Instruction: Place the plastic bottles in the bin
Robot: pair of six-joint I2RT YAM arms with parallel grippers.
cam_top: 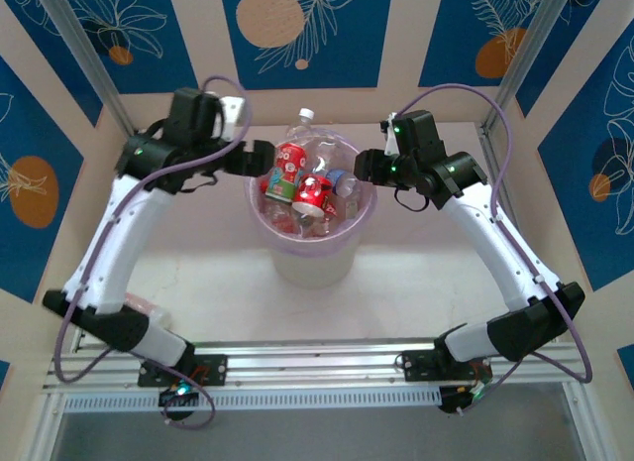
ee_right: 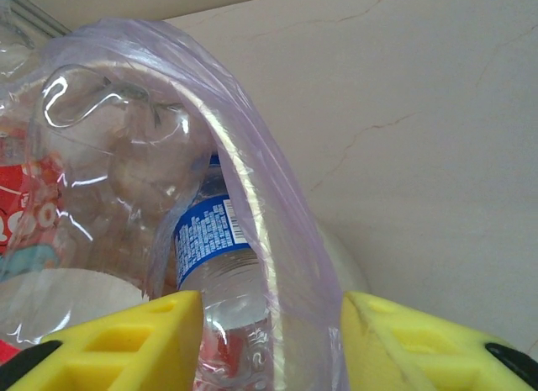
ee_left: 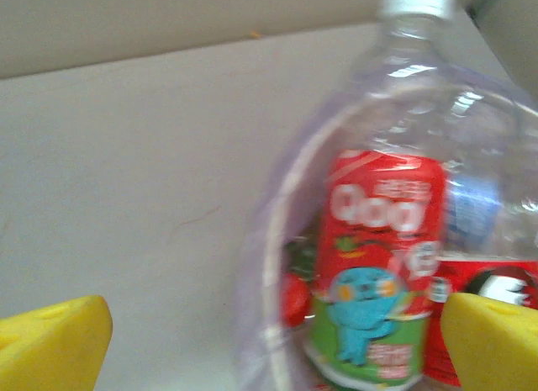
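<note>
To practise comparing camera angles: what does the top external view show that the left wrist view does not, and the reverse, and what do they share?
Top external adds: the left arm and right arm, the whole bin, blue patterned walls. Left wrist adds: a blue cartoon figure on the label, yellow jaws standing apart. Both: the red-labelled bottle, a white cap, the purple liner.

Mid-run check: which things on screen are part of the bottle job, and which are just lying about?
Part of the job:
plastic bottles, piled in the bin
left gripper and right gripper, both by its rim

Just there:
table
aluminium rail
patterned wall panels
</note>
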